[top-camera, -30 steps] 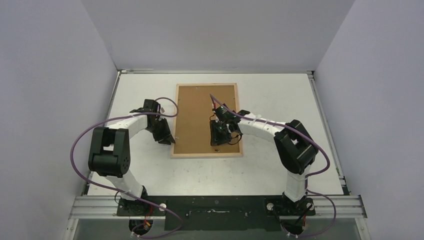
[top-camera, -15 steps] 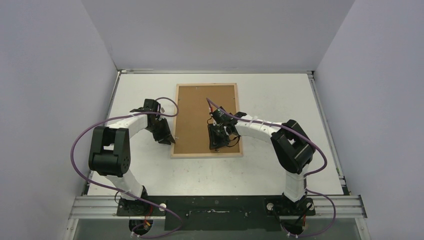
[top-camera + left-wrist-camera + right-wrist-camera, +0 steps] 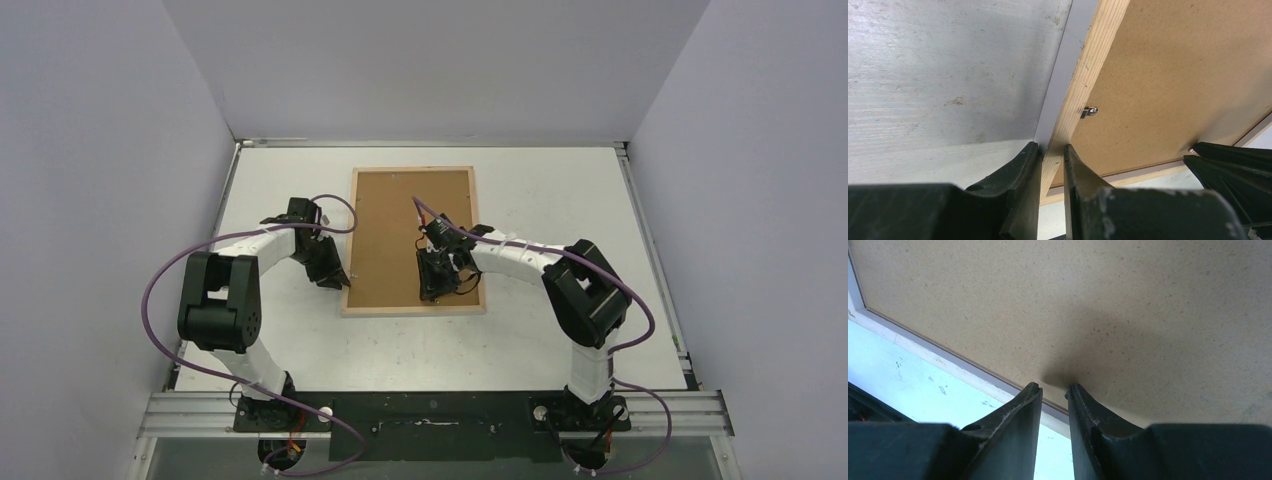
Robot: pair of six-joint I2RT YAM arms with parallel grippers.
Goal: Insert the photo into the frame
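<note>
The frame lies face down on the table, its thin pale wood rim around a brown hardboard back. The photo is hidden. My left gripper is shut on the frame's left rim near the near corner, one finger on each side. My right gripper points down on the hardboard beside the near rim. Its tips stand a narrow gap apart, with nothing seen between them.
A small metal clip sits on the hardboard by the left rim. The right arm's dark fingers show at the edge of the left wrist view. White table surrounds the frame, with grey walls on three sides.
The right gripper has shifted a little left and nearer over the hardboard, and its jaws have narrowed. The left gripper has kept its hold on the rim.
</note>
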